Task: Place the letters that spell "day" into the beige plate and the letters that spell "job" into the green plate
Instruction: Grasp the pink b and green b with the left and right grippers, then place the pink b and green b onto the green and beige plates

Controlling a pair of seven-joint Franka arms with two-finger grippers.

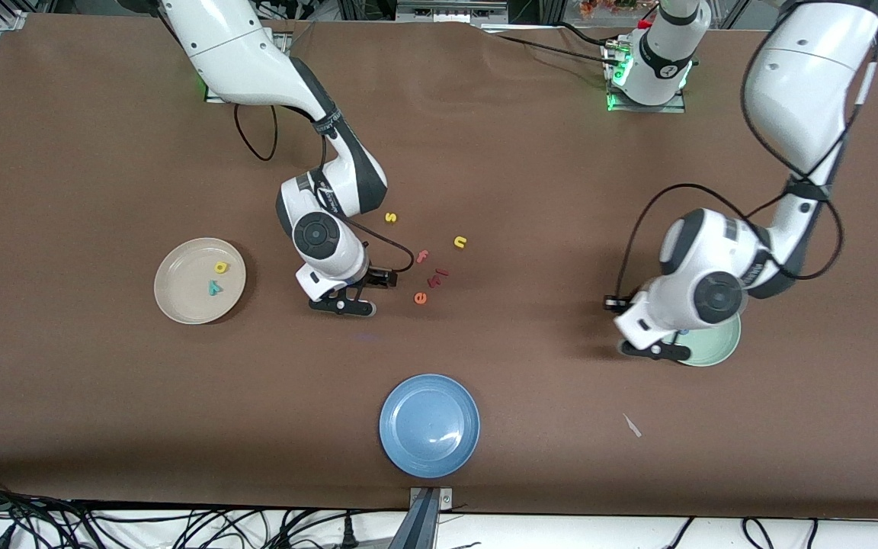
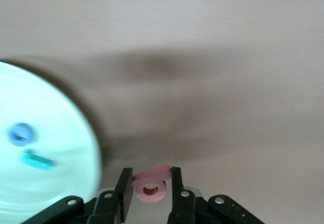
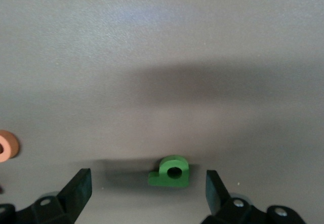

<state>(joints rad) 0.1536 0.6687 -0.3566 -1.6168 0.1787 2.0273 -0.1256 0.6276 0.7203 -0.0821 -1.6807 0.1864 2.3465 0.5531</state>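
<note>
My left gripper (image 2: 151, 173) is shut on the red-pink "b" (image 2: 150, 187) and hangs over the table just beside the green plate (image 2: 61, 183). In that plate lie the blue "o" (image 2: 20, 134) and the teal "j" (image 2: 37, 159). In the front view the left gripper (image 1: 656, 349) is at the green plate's (image 1: 717, 347) rim. My right gripper (image 3: 148, 178) is open and low over the table, with the green "a" (image 3: 171, 172) lying between its fingers. The right gripper (image 1: 341, 306) hides the "a" in the front view. The beige plate (image 1: 180, 297) holds the yellow "d" (image 1: 220, 267) and the teal "y" (image 1: 214, 287).
Loose letters lie mid-table beside the right gripper: yellow "s" (image 1: 390, 217), yellow "n" (image 1: 460, 242), salmon "f" (image 1: 422, 256), orange "e" (image 1: 421, 298) and dark red pieces (image 1: 437, 276). A blue plate (image 1: 429, 425) sits nearest the front camera.
</note>
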